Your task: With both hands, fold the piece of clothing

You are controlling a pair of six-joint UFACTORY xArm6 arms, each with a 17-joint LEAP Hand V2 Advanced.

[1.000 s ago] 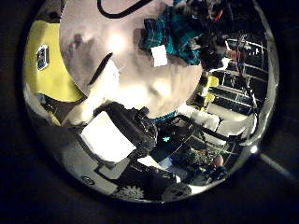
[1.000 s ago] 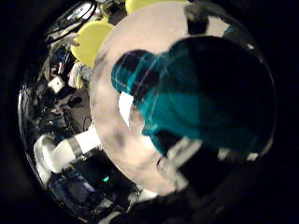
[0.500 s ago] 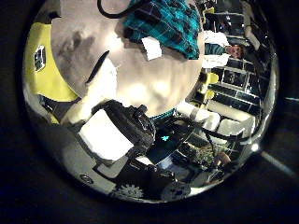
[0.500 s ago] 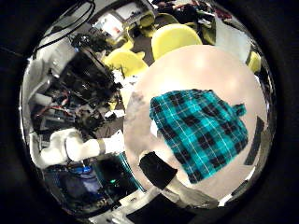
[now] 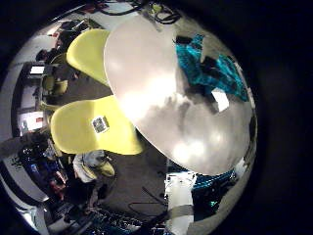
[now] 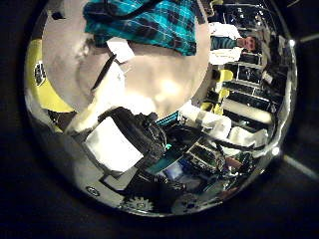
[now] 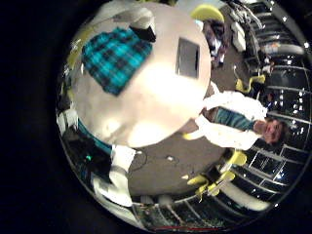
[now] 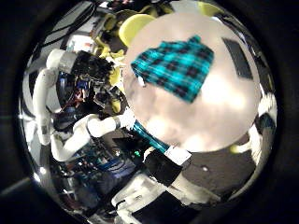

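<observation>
Under both palms: bare table (image 8: 192, 126), well below; I read both hands as high and clear of it
Left hand (image 6: 128, 141): only its own body shows at the view's edge; I can't tell finger state
Right hand: a pale finger with a black tip shows at the top of its little finger side view; can't tell either
Held: nothing that I can see; nothing fills either palm view
Garment: checked shirt (image 8: 176, 67) lying spread on the table, off centre, close to the rim (image 7: 115, 57)
Tag: white label (image 6: 120, 48) on the shirt's edge facing mid-table
Nearer hand: shirt looks bigger from the left palm (image 6: 140, 20), so I judge left a bit closer
Long axis: looks to run roughly along the nearby rim; not certain from these views
Next move: both hands down and across to the shirt, one per end
Room: wide bare top between shirt and flat dark slab (image 7: 188, 57), which sits well apart
Edge risk: rim just beyond the shirt, chairs (image 5: 98, 127) past that; I'd drag inward, not outward
</observation>
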